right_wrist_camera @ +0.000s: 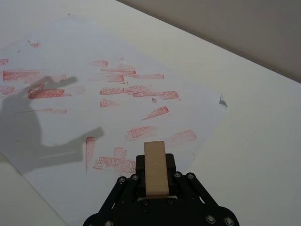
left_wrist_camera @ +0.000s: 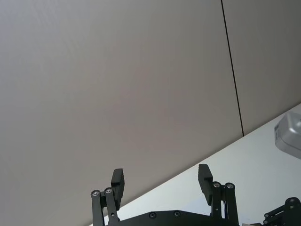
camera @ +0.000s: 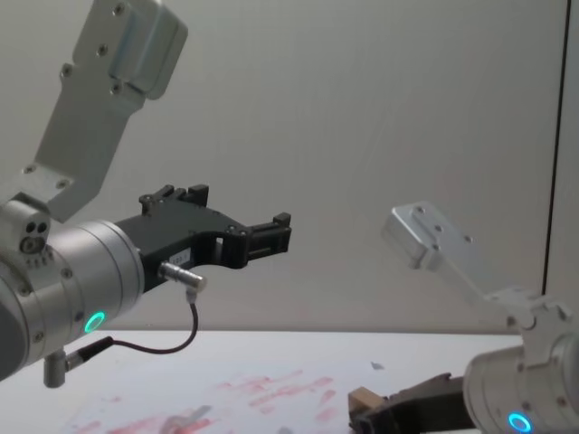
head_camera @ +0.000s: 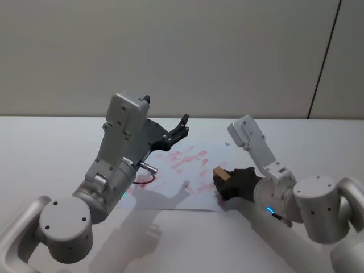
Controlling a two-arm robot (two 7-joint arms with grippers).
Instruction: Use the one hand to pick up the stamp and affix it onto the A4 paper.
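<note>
Currently the A4 paper [right_wrist_camera: 61, 56] is lying flat, its near right edge beneath the work. The left gripper [left_wrist_camera: 160, 175] is hanging raised, jaws apart. The right gripper [head_camera: 224, 185] is clamping the stamp [right_wrist_camera: 155, 165], long axis projecting forward over the sheet.

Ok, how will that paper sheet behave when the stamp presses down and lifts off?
The A4 paper lies thin and unpinned on the table, so it is probably floppy, light and apt to slide. Ink might make it cling to the stamp, held by the right gripper at its edge. The left gripper hangs open above.
</note>
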